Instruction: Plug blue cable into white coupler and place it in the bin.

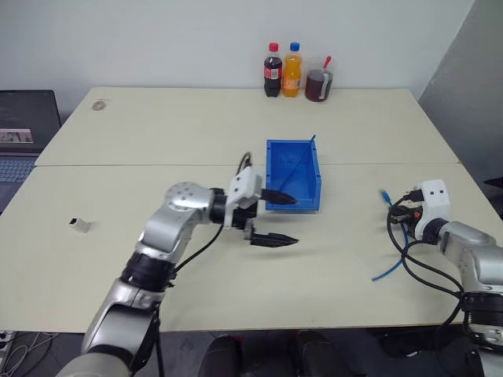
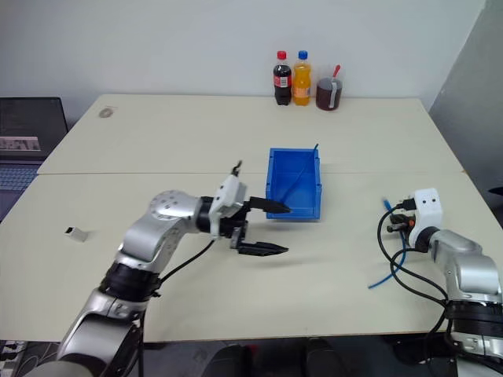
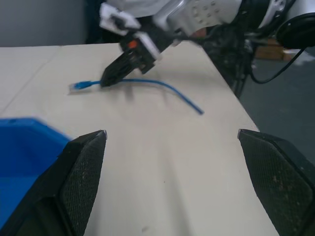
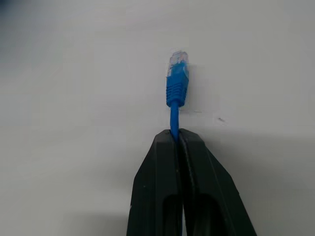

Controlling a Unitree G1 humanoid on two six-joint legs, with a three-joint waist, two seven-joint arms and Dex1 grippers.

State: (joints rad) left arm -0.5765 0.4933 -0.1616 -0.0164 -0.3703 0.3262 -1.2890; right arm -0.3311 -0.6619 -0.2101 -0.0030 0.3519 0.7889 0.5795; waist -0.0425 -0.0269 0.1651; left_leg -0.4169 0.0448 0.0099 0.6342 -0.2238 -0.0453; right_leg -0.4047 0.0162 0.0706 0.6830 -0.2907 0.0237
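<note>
My right pincer (image 4: 178,135) is pressed together on the blue cable (image 3: 147,84) just behind its plug, which sticks out past the fingertips above the desk (image 1: 157,141); the rest of the cord trails over the desk's right side. My left pincer (image 1: 279,220) stands spread wide, just before the bin (image 1: 292,174). The white coupler (image 1: 78,225) lies far left, well apart.

Two head views looking forward and down over the table (image 1: 330,275), sharing the bin (image 1: 292,174) at centre. Left wrist view low, facing across the tabletop toward the right gripper (image 3: 106,81). Right wrist view close above the blue cable (image 4: 175,91).
</note>
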